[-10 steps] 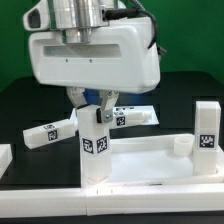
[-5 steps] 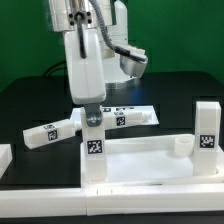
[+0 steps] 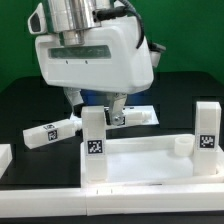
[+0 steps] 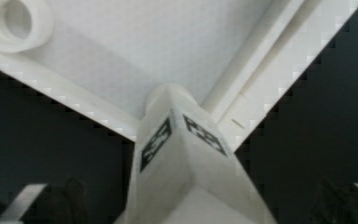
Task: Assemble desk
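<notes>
Exterior view: end effector (image 3: 96, 106) wider now

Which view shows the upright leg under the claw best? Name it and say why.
The exterior view: the upright leg shows full height, tag facing the camera, at the desk top's corner. The wrist view sees it only from above, foreshortened, tags skewed.

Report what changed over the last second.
The gripper twisted round, turning the upright leg in its corner socket, then opened, let it go and twisted back. The desk top, the two lying legs and the other upright leg stayed put.
</notes>
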`<state>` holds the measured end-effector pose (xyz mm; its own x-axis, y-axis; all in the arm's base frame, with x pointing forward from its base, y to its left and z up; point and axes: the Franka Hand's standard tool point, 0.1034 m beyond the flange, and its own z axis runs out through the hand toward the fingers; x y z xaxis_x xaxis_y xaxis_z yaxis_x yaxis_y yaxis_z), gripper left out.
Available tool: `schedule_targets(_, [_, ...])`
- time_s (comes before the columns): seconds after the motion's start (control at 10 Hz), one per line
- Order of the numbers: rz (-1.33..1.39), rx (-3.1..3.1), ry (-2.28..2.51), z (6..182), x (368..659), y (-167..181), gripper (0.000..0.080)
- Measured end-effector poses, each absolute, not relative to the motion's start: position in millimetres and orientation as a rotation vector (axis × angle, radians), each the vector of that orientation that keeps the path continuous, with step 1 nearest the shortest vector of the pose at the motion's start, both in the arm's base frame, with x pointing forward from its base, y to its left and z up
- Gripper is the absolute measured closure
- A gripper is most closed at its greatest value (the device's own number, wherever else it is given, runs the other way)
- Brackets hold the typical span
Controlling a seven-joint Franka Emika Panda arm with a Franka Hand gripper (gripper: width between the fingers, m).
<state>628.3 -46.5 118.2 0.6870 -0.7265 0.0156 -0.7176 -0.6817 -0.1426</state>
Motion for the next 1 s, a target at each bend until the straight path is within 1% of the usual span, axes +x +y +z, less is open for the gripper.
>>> schedule_targets(0.1, [-0.114,-2.814,1.094,118.0,628.2,-47.1,0.0151])
schedule_targets(0.4, [-0.200,-3.056,0.248,118.3,631.7,-42.6,0.0150])
schedule_targets(0.5, [-0.202,-3.056,0.222,118.2,631.7,-42.8,0.0150])
schedule_targets(0.6, [-0.197,-3.043,0.326,117.9,631.6,-42.9,0.0285])
schedule_targets(0.7, [-0.196,-3.043,0.330,117.8,631.5,-43.1,0.0285])
schedule_targets(0.8, [-0.194,-3.029,0.418,117.8,631.5,-43.7,0.0469])
schedule_targets(0.9, [-0.187,-3.001,0.564,117.7,631.3,-45.9,0.0508])
schedule_targets(1.0, [-0.181,-2.961,0.725,117.5,631.0,-46.8,0.0508])
